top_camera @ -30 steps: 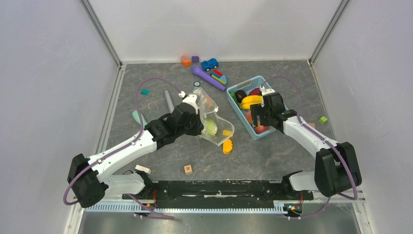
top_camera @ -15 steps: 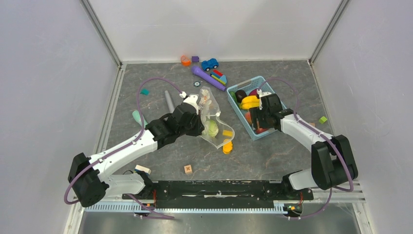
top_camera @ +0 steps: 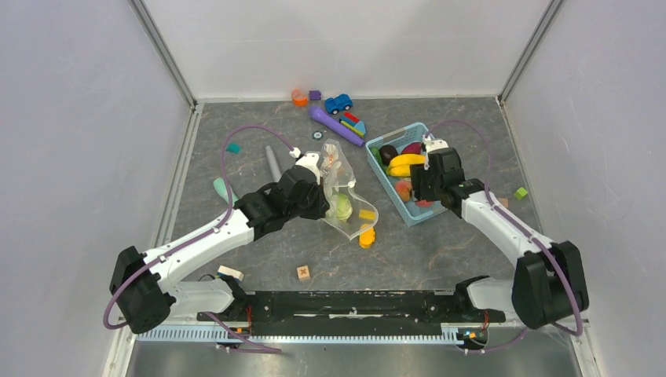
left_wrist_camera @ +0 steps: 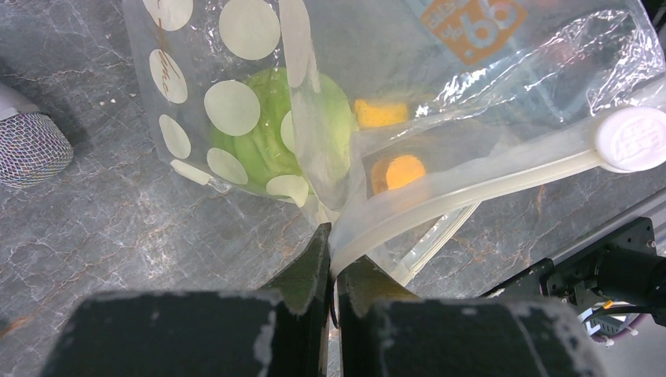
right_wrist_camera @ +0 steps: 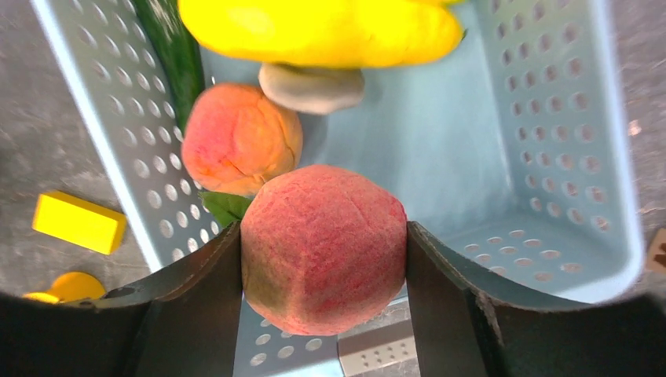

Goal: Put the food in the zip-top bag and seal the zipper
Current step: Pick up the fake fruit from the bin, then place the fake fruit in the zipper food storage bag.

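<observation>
Left gripper (left_wrist_camera: 333,239): your fingers are pinched tight on the zipper (left_wrist_camera: 471,184), right at the mouth edge of the zip-top bag (left_wrist_camera: 184,75).
Bag: it sits on the table (top_camera: 440,251) just left of the blue basket (right_wrist_camera: 510,141). The mouth is unsealed and a green cabbage (left_wrist_camera: 259,137) shows through the dotted plastic.
Right gripper (right_wrist_camera: 323,259): your fingers are clamped on a red peach (right_wrist_camera: 322,228), held over the basket.
Basket: you see the banana bunch (right_wrist_camera: 314,27) and a second peach (right_wrist_camera: 239,141) lying inside.
</observation>
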{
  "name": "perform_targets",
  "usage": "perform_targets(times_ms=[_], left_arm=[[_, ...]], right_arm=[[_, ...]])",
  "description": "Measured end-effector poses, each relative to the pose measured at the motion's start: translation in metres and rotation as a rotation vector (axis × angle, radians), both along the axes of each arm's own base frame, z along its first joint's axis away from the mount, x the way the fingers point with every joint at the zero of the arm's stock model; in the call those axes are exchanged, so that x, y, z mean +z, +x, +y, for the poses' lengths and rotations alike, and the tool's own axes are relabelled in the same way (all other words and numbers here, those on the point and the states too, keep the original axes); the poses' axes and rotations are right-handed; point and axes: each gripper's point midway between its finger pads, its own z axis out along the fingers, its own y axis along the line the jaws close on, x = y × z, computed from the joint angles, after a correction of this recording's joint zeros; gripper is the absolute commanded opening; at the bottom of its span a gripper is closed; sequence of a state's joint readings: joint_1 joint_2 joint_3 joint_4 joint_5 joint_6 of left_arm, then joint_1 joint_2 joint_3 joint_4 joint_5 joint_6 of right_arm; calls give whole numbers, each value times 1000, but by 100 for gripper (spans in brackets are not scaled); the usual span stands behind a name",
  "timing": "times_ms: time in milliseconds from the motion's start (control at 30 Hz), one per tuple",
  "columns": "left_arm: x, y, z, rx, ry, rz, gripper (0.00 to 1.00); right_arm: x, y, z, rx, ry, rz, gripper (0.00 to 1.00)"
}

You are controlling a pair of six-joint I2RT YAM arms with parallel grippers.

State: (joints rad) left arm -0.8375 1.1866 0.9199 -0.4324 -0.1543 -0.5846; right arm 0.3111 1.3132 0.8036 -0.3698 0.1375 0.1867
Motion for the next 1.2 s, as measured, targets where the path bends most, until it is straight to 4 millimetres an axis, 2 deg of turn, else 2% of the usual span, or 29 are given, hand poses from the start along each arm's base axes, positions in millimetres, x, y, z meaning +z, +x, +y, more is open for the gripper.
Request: perform_targets(times_ms=[133,233,433,633,767,867,1100,1200], left_arm=[[0,0,0,0,0,0,9],[0,0,0,0,0,0,9],[0,0,0,0,0,0,9],[0,-1,-1,-3,-2,2,9],[0,-1,-1,-6,-3,4,9],[-1,-1,-1,-6,-1,7,9],[-9,-2,-5,-21,10,33,9],[-8,-3,-7,-27,10,41,8]], right_arm=[[35,7,-1,-16,33,-143,18],[57,5,5,17,91,-253,17],[86,-9,33,184,233,-402,18],[111,-28,76,448,382,-503,16],[115,-58,110,701,512,-517,15],[115,-79,127,839,560,-519,15],[119,-152,179,1257,573,-560,16],[110,-165,193,1320,569,-534,15]])
